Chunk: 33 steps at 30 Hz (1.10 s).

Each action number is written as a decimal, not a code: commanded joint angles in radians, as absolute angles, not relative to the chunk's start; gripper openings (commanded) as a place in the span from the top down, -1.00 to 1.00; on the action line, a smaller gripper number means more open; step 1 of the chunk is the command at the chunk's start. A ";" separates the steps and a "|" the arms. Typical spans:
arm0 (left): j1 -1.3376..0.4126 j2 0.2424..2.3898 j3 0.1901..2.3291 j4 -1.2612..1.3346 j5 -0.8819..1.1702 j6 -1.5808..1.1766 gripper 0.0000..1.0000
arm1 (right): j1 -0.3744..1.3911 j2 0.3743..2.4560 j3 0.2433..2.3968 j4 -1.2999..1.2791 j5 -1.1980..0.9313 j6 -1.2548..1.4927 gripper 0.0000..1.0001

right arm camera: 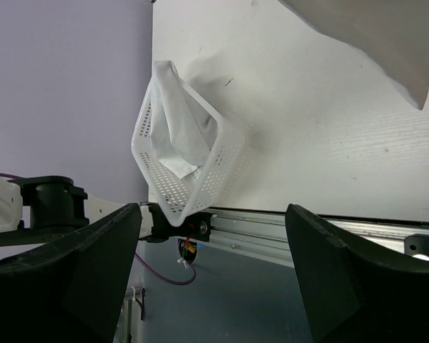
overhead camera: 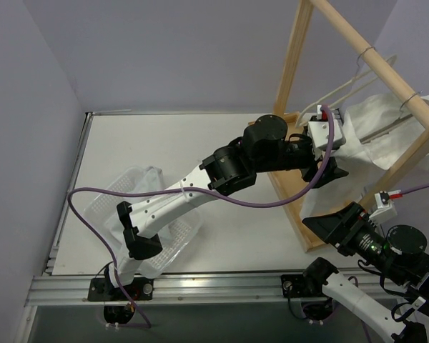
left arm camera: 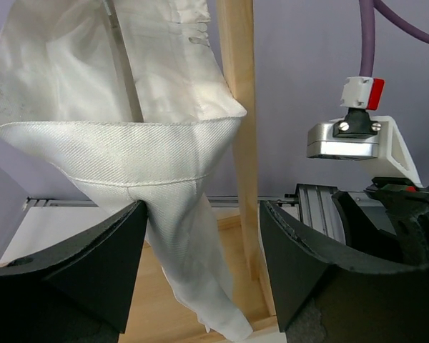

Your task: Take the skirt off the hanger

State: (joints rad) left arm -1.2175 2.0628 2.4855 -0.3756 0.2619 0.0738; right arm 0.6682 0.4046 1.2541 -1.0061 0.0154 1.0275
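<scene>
1. Two arms are in view from above: the left one stretches across the table [overhead camera: 164, 143] to the wooden rack [overhead camera: 289, 64] at the far right, and the right one is low at the near right corner.
2. The white skirt [overhead camera: 361, 146] hangs on its hanger [overhead camera: 386, 128], whose hook sits over the rack's top rail. A second, bare white hanger [overhead camera: 343, 89] hangs further along the same rail.
3. The left gripper [overhead camera: 329, 171] is at the skirt's lower left edge, just inside the rack's front post.
4. In the left wrist view the left gripper [left arm camera: 200, 271] stands wide apart, gripping nothing. The skirt's [left arm camera: 129, 143] hem droops down between the two fingers [left arm camera: 64, 279], close to the left one; I cannot tell whether it touches. The post [left arm camera: 239, 143] rises just right of the fabric.
5. The right gripper [overhead camera: 320, 227] points up and left toward the rack's base, below the skirt and apart from it.
6. In its own wrist view the right gripper [right arm camera: 211, 279] is spread wide and holds nothing. A corner of the skirt [right arm camera: 372, 36] shows at the top right.
7. A white perforated basket [right arm camera: 222, 164] sits on the table's near left part with a white cloth [right arm camera: 179, 128] inside, well apart from the rack.
</scene>
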 commanded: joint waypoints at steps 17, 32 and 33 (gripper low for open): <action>-1.252 2.091 2.473 -0.240 -0.068 0.245 -0.14 | 0.663 0.403 1.285 -1.038 0.044 1.022 -0.56; -1.270 2.135 2.580 -0.285 0.000 0.229 0.95 | 0.663 0.407 1.304 -1.045 0.054 1.022 -0.57; -1.270 2.123 2.582 -0.291 0.000 0.224 0.95 | 0.664 0.405 1.301 -1.042 0.054 1.020 -0.56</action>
State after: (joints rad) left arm -1.2572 2.1521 2.5286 -0.2924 -0.0200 0.2218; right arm 0.6682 0.4042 1.2869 -1.0443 0.0250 1.0267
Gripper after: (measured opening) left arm 0.075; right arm 0.782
